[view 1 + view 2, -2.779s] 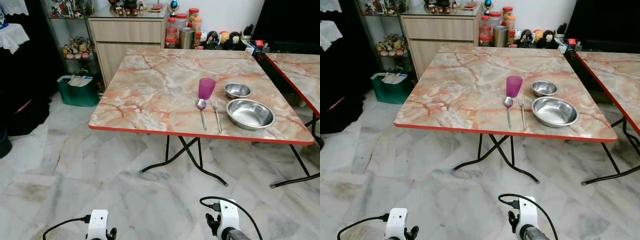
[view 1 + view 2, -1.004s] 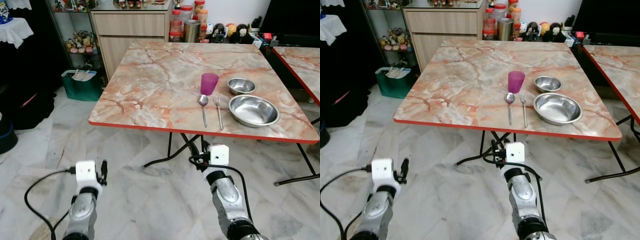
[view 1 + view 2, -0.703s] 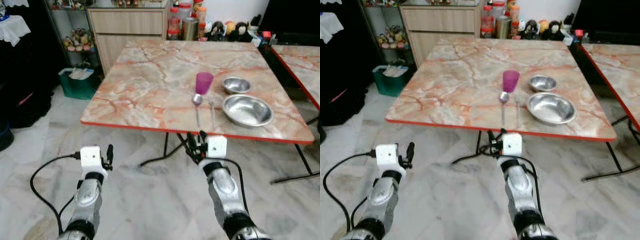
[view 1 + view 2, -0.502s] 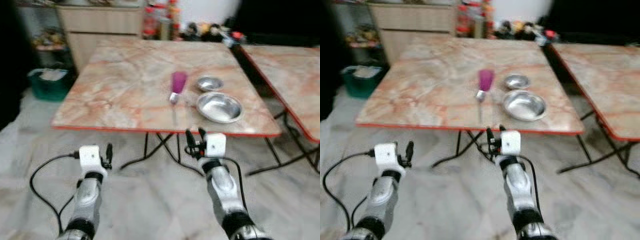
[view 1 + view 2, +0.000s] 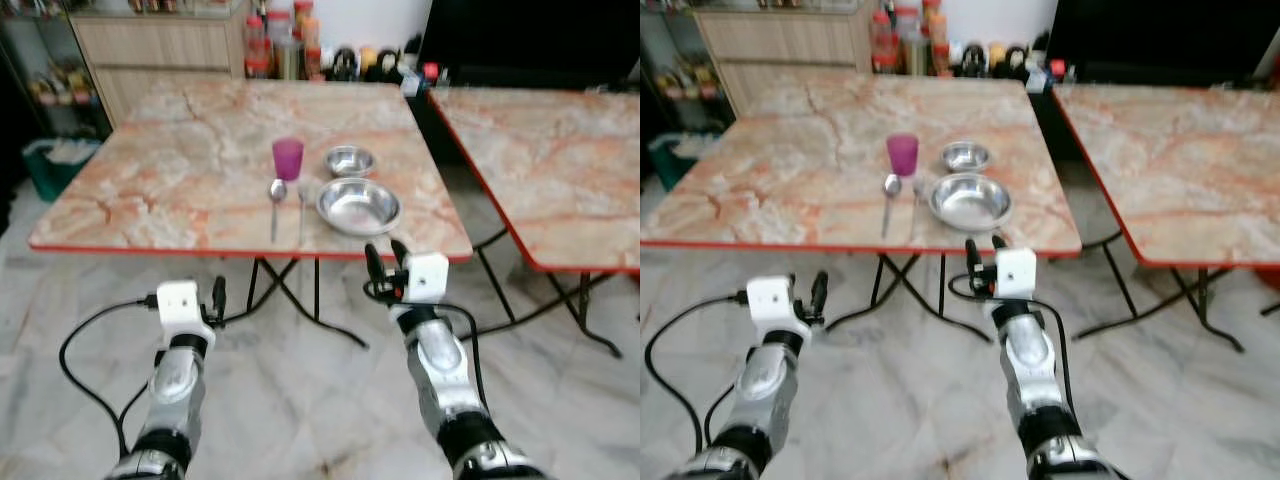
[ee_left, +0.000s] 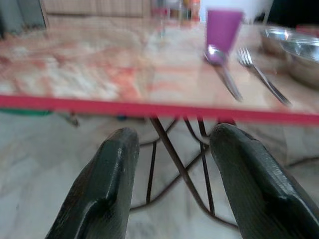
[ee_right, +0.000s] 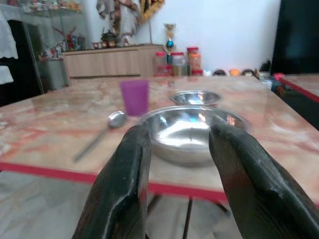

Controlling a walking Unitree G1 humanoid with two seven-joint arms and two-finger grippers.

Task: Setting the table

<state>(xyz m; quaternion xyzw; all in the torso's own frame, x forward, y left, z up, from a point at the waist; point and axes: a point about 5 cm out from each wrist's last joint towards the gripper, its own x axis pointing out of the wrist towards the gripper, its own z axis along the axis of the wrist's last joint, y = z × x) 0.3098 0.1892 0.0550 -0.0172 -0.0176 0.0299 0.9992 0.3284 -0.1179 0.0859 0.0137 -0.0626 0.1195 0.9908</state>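
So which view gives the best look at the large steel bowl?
The right wrist view: the large steel bowl sits close and sharp, centred between the right claw fingers. Both eye views show it small and slightly blurred from above, beside the fork. The left wrist view catches just its edge.

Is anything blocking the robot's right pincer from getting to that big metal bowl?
Nothing visible does. The right pincer hangs open just short of the table's red edge, and the big bowl sits straight ahead near that edge, with bare tabletop before it.

fork (image 5: 301, 203) blurred — far jars (image 5: 283, 52) indistinct
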